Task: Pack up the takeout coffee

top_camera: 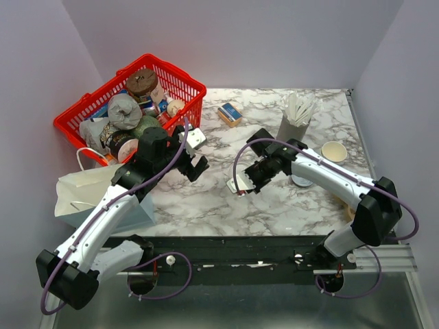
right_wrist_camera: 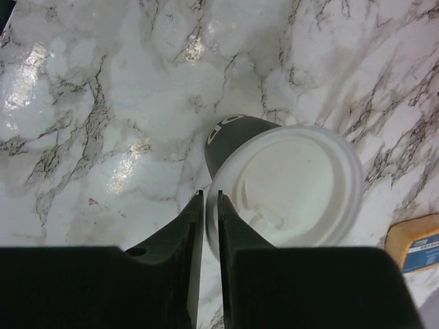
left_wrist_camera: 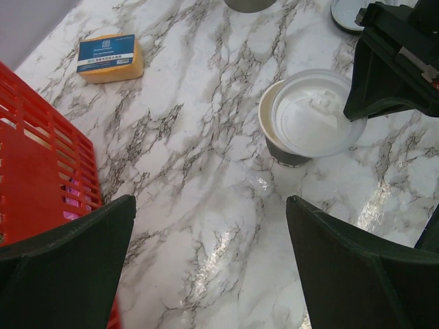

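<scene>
Coffee cup [left_wrist_camera: 285, 156] wears its lid [left_wrist_camera: 315, 113] askew, rim pinched by the right gripper [right_wrist_camera: 206, 199]; left gripper [left_wrist_camera: 211, 202] gapes empty nearby; unlidding looks unfinished; next, lift it off and set it on the table.

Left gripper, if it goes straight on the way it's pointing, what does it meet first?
Probably the bare marble table: the open left gripper aims at tabletop straight ahead. The takeout coffee stands ahead but right of that line; depth is hard to judge.
</scene>
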You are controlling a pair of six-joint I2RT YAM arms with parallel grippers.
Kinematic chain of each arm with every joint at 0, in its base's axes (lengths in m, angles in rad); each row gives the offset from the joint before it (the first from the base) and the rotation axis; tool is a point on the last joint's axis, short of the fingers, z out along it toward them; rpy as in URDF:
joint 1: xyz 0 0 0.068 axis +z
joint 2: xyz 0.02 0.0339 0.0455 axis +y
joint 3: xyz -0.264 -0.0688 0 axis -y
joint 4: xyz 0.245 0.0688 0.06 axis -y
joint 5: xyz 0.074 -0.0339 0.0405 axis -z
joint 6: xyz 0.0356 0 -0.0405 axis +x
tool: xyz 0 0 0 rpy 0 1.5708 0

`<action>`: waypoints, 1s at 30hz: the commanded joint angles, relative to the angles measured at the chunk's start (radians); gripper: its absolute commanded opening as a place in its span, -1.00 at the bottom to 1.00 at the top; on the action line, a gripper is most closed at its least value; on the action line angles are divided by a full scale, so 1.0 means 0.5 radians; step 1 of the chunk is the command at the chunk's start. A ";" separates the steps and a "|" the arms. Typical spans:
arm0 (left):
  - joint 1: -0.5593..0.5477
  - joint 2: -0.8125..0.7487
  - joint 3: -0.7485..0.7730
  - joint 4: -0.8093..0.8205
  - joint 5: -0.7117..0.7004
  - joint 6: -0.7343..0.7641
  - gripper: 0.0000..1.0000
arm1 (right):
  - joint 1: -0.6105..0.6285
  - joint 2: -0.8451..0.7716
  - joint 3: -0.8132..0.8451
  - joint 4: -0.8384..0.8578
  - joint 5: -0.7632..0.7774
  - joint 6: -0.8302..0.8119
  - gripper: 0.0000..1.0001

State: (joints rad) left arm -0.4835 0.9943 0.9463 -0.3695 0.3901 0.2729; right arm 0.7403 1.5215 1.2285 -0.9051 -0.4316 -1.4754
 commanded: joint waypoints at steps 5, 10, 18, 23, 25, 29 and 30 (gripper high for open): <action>0.013 -0.010 0.000 -0.016 -0.016 0.022 0.97 | 0.017 0.043 0.086 -0.080 0.020 -0.001 -0.81; 0.010 -0.010 -0.003 -0.010 -0.001 0.031 0.97 | 0.017 0.052 0.307 -0.113 -0.057 0.238 -0.88; 0.013 -0.071 -0.095 0.088 -0.001 0.031 0.97 | -0.216 0.206 0.770 -0.138 -0.657 1.313 -0.93; 0.010 -0.145 -0.153 0.135 0.109 0.104 0.97 | -0.504 0.274 0.640 0.162 -1.428 2.164 -0.92; 0.010 -0.114 -0.141 0.101 0.140 0.123 0.97 | -0.538 0.255 0.513 0.438 -1.642 2.508 -0.92; -0.002 -0.010 -0.074 0.092 0.192 0.111 0.98 | -0.615 0.328 0.286 0.840 -1.919 2.947 -0.90; -0.015 0.018 -0.049 0.076 0.229 0.111 0.97 | -0.631 0.347 0.255 1.014 -1.968 3.151 -0.89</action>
State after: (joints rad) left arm -0.4820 0.9535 0.8753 -0.3347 0.4328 0.3119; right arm 0.4431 1.6508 1.4296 -0.6838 -1.1549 -0.2958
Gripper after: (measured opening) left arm 0.986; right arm 0.049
